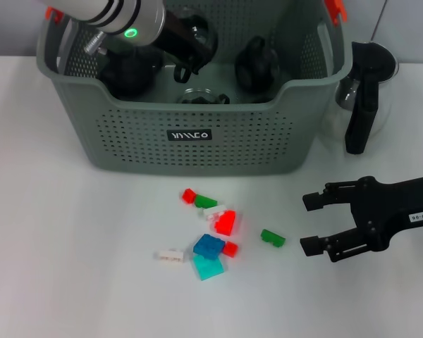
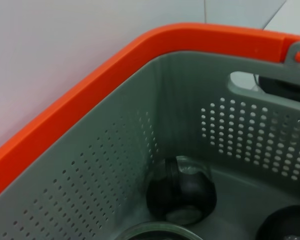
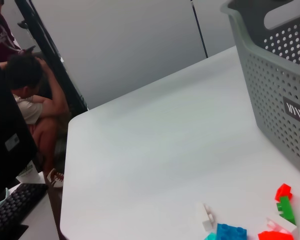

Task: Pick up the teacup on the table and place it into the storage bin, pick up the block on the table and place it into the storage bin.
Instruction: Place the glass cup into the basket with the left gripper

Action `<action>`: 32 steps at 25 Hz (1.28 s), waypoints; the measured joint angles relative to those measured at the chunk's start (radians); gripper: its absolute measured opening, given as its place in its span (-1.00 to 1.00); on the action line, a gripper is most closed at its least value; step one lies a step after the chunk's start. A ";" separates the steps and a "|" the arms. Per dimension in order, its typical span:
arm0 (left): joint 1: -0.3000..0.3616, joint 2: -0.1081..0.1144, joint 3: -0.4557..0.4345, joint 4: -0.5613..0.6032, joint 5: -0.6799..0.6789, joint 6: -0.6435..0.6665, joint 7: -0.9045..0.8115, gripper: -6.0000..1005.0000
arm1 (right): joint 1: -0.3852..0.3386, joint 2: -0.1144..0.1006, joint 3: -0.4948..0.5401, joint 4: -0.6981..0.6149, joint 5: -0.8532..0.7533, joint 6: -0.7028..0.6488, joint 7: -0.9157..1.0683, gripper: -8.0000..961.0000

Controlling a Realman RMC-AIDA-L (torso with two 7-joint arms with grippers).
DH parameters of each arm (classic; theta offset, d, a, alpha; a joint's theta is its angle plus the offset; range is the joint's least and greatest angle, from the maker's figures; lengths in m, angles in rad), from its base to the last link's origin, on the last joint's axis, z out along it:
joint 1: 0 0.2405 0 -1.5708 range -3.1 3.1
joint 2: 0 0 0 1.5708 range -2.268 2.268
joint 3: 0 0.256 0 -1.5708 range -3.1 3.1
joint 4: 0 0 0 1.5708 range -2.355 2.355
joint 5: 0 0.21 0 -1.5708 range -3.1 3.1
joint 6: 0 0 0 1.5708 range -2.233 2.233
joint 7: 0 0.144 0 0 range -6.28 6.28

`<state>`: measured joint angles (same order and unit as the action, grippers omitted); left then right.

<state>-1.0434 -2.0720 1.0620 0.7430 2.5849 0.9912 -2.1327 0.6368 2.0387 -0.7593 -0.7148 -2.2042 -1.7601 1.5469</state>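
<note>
Blocks [image 1: 215, 243] lie scattered on the surface; right gripper [image 1: 317, 224], jaws spread, is to the right of the lone green block [image 1: 273, 238]; left jaws unseen.

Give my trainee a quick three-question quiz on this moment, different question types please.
1. True or false: the right tool is open above the table, holding nothing.
2. Where is the left arm? A) over the blocks B) reaching into the storage bin C) parked off the table
3. Fill in: the block lying nearest the right tool is the lone ____ block.

Key: 1 true; 2 B; 3 green. The left tool itself is hidden in the bin.
</note>
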 joint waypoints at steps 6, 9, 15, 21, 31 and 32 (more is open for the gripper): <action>-0.001 -0.014 0.000 -0.007 0.031 -0.020 -0.001 -0.89 | -0.002 0.002 0.000 0.000 0.000 0.000 0.000 0.96; -0.002 -0.016 0.000 -0.008 0.031 -0.020 -0.001 -0.89 | -0.002 0.004 0.000 0.000 0.000 0.000 -0.001 0.96; -0.001 -0.016 -0.001 -0.008 0.032 -0.023 -0.001 -0.89 | -0.003 0.004 0.000 0.000 0.000 0.002 -0.001 0.96; 0.002 -0.018 -0.001 -0.006 0.032 -0.026 -0.001 -0.89 | -0.003 0.005 0.000 0.000 -0.001 0.002 -0.001 0.96; 0.006 -0.023 0.034 0.002 0.032 -0.028 0.000 -0.70 | -0.003 0.003 0.000 0.000 -0.002 0.001 -0.001 0.96; 0.006 -0.023 0.031 0.004 0.032 -0.030 -0.003 -0.66 | -0.004 0.003 0.000 0.000 -0.002 0.001 -0.001 0.96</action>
<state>-1.0374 -2.0954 1.0930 0.7469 2.6170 0.9616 -2.1357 0.6332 2.0419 -0.7593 -0.7148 -2.2060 -1.7595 1.5462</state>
